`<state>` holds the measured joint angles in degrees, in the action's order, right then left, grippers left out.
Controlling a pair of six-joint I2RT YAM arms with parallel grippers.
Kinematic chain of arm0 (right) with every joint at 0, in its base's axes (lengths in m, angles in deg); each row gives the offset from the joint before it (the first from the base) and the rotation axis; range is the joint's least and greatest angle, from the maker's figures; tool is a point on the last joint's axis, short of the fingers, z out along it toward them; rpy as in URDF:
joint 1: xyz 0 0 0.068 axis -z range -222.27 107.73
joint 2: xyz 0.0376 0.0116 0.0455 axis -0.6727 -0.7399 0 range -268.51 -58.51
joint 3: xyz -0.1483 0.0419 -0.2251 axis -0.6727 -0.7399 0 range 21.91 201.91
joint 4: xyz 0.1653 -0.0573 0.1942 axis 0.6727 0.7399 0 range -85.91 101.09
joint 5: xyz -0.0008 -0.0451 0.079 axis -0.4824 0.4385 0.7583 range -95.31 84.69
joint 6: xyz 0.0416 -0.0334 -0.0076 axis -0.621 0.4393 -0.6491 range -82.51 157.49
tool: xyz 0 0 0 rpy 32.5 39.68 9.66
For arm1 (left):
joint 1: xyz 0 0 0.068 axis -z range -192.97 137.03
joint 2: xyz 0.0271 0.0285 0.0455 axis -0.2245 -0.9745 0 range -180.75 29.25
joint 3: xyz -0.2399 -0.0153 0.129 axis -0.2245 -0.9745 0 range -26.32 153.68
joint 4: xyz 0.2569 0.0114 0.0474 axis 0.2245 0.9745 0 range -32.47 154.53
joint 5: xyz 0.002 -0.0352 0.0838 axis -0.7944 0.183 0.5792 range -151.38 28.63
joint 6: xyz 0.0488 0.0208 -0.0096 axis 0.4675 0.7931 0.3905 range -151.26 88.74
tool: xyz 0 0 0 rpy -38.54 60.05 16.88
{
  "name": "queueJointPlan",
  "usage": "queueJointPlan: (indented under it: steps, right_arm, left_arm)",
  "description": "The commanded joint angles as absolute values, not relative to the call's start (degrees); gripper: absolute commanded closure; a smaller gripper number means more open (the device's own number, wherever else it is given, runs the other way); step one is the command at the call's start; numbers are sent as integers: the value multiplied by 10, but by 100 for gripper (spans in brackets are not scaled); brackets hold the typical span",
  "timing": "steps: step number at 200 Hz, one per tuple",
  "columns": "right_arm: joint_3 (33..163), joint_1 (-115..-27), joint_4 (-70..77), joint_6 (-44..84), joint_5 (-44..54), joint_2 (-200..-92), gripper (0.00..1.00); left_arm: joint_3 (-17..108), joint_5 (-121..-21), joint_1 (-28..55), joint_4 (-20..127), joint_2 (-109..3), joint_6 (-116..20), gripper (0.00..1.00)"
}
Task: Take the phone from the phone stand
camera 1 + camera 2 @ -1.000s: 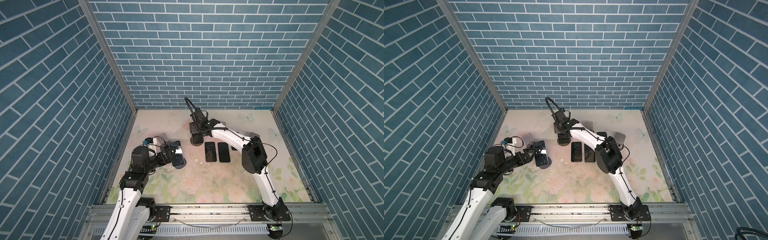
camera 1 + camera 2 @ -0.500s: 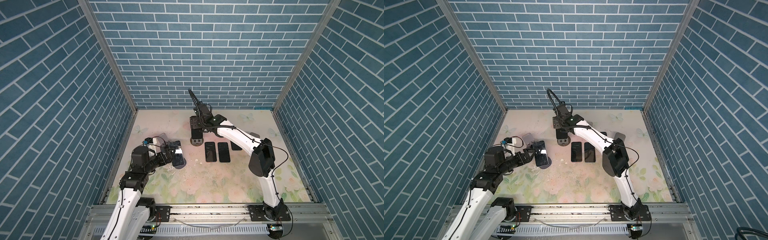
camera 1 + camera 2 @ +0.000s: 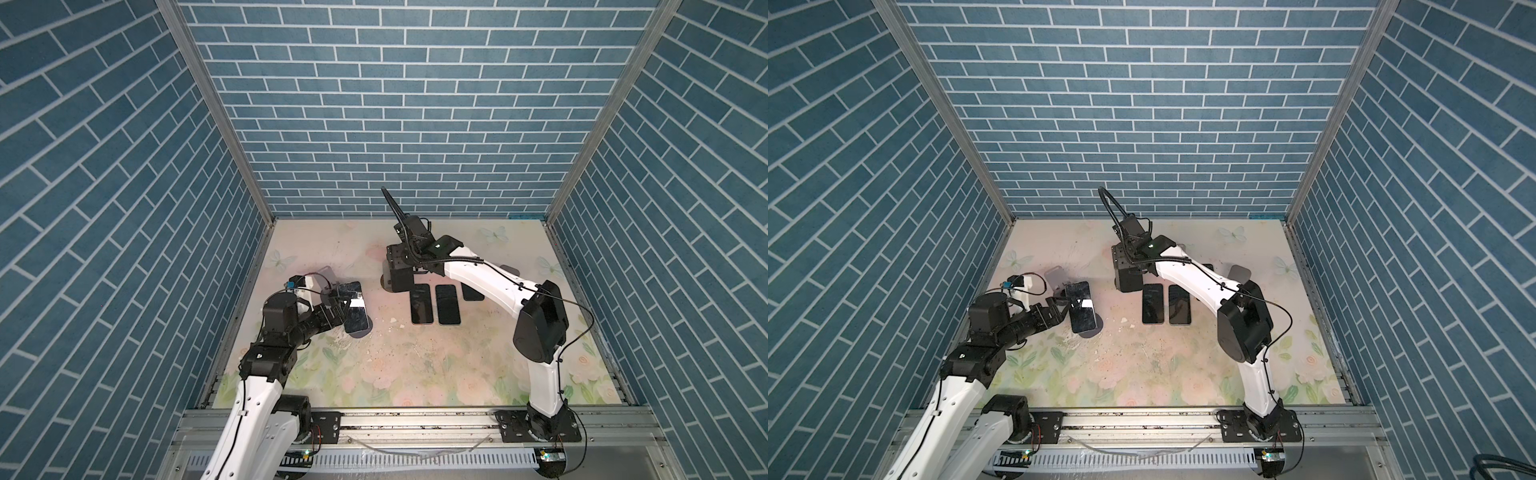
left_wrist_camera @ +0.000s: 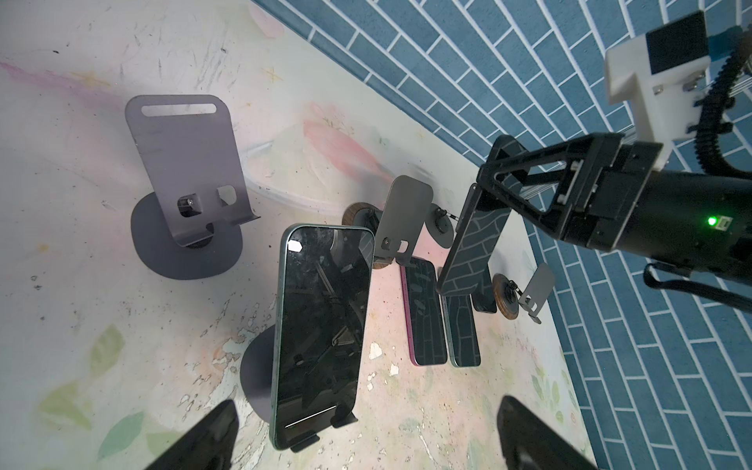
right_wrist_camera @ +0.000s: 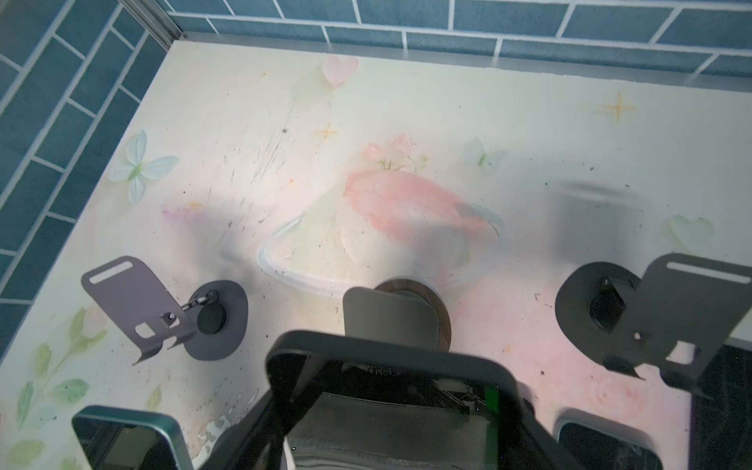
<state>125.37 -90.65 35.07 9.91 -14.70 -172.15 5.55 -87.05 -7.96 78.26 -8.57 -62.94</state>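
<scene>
Green phone [image 4: 321, 317] hides most of its stand [image 4: 254, 374] (base excepted).

On the left, a dark glass-fronted phone [image 3: 1082, 309] leans on a grey metal stand with a round base [image 3: 1097, 329]. The left gripper [image 3: 1064, 309] is spread wide just beside it. At far centre the right gripper [image 3: 1128, 266] clasps another dark phone [image 3: 1128, 282]. Just right of that, two flat black phones [image 3: 1152, 303] lie side by side on the floral tabletop [image 3: 1142, 365].
</scene>
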Motion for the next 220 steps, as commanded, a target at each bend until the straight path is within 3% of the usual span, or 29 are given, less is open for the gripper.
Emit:
queueJointPlan:
  steps: [1, 81, 220]
  right_arm:
    - [1216, -915, 337, 95, -139, -1671, 43]
    - [1120, -956, 321, 30, -112, -1636, 43]
    - [1108, -992, 355, -64, -48, -1696, 42]
  left_arm:
    - [59, -870, -78, 787, -80, -632, 0]
    - [70, -867, -78, 796, -79, -627, 0]
    - [76, -859, -78, 829, -36, -614, 0]
